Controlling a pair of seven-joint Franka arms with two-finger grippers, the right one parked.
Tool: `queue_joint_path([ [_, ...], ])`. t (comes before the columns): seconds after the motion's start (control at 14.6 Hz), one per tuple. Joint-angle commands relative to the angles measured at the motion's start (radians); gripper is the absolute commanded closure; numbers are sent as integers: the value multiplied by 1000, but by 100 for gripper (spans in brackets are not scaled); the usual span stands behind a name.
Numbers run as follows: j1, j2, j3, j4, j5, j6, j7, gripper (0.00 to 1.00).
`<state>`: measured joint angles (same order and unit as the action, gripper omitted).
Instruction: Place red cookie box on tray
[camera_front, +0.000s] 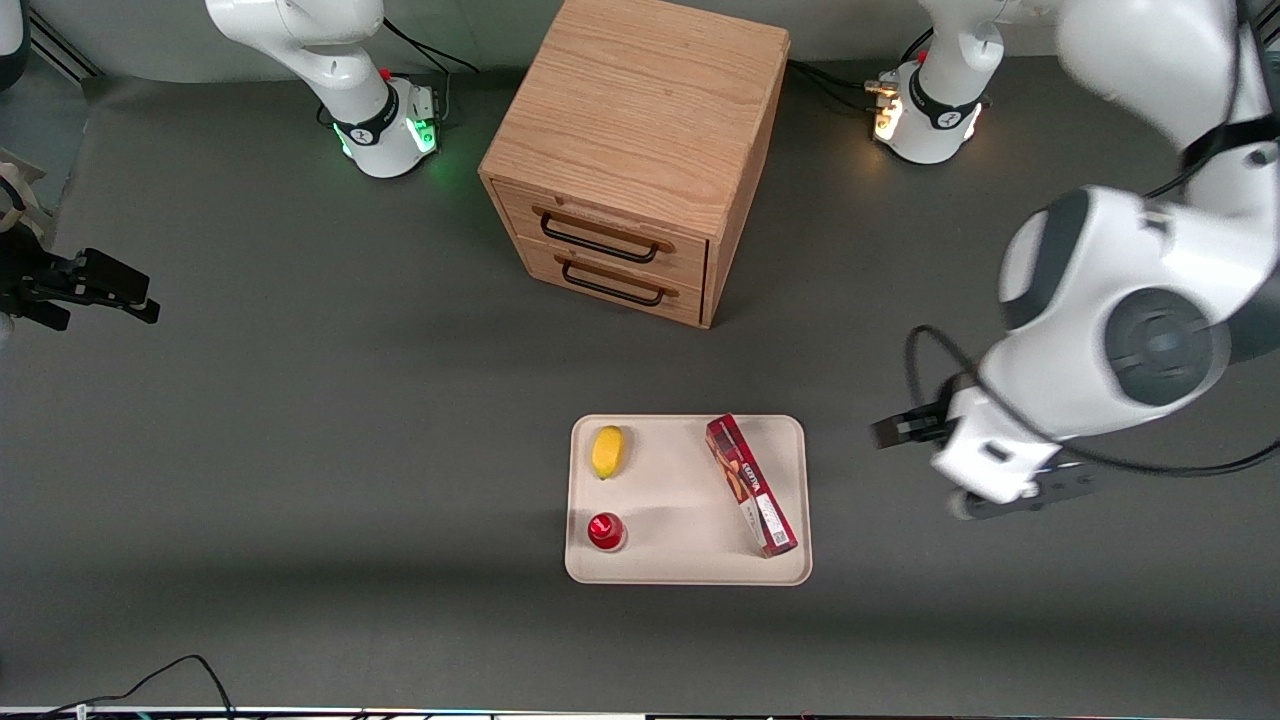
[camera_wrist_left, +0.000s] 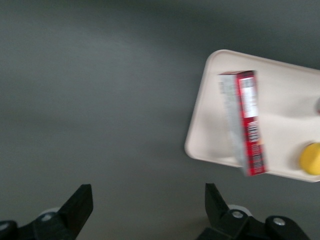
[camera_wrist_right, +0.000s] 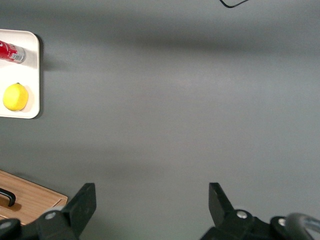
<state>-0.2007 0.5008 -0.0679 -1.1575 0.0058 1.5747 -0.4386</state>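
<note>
The red cookie box (camera_front: 750, 486) lies flat on the tray (camera_front: 680, 562), along the tray's side toward the working arm's end, with its white label end nearest the front camera. In the left wrist view the red cookie box (camera_wrist_left: 250, 122) rests at an angle on the tray (camera_wrist_left: 207, 137). My left gripper (camera_front: 900, 432) hangs above the bare table beside the tray, toward the working arm's end, apart from the box. In the wrist view the gripper (camera_wrist_left: 148, 205) is open, with only grey table between its fingers.
A yellow lemon (camera_front: 607, 452) and a small round red object (camera_front: 605, 531) also sit on the tray, toward the parked arm's end. A wooden two-drawer cabinet (camera_front: 640, 130) stands farther from the front camera than the tray.
</note>
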Motion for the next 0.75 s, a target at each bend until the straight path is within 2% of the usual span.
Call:
queue_joint_path([
  [0.0,0,-302,101,-457,-17,170,197,0],
  [0.14,-2,-404,175,-576,-17,196,337,0],
  [0.41,-3,-424,292,-530,-15,113,447,0],
  [0.69,-9,-426,307,-473,-7,45,480,0],
])
